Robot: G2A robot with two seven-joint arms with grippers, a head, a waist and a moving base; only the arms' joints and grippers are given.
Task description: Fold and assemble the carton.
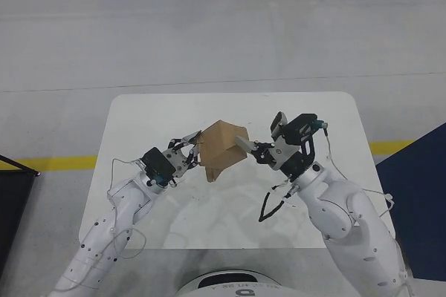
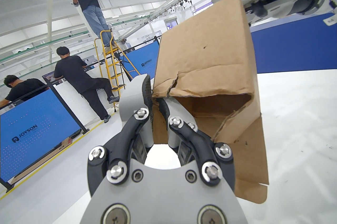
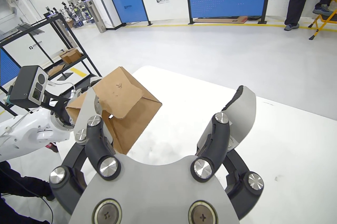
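**Carton opened up, ends not yet closed**

Our left tool (image 2: 152, 97) is pinching a wall of the cardboard carton (image 2: 205, 56) at its torn open end, with one finger inside and one outside. Our right tool (image 3: 165, 104) is spread wide. One of its fingers lies against the carton's opposite end and the other is well apart from it.

The carton sits tilted between the two tools, over the middle of the white desk (image 1: 297, 215) — held up in the air, clear of the desk.

We judge the task roughly midway. The body is opened into a box shape, yet the end by the left tool gapes open with a flap (image 2: 250, 156) hanging loose — the flaps are not yet folded and tucked.
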